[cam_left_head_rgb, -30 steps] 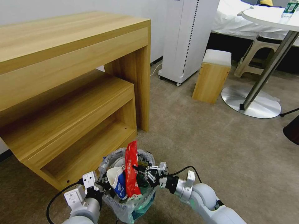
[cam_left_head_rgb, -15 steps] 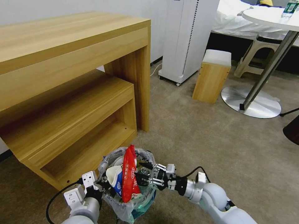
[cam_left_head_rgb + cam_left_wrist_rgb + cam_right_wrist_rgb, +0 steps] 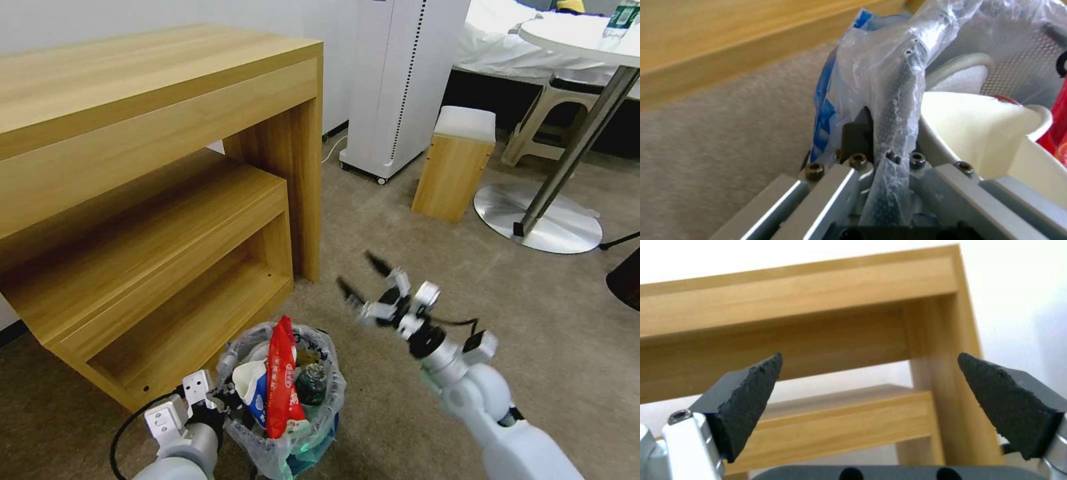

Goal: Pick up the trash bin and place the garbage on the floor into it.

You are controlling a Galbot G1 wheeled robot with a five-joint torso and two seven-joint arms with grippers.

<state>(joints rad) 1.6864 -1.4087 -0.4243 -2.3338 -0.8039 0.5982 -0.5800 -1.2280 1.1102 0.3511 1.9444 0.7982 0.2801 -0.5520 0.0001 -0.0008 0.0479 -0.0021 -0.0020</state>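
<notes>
Head view puts the right gripper in the air over the beige carpet, its two dark fingers spread wide with nothing between them; the trash bin sits below and to its left, well apart from it. The right wrist view shows those pointed black pads far apart, facing the wooden desk. The left gripper is pinched on the near rim of the trash bin, and the left wrist view shows its jaws closed on the crinkly plastic liner over the mesh rim. Just beyond that grip, inside the bin, stand a red wrapper and a blue-white paper cup.
</notes>
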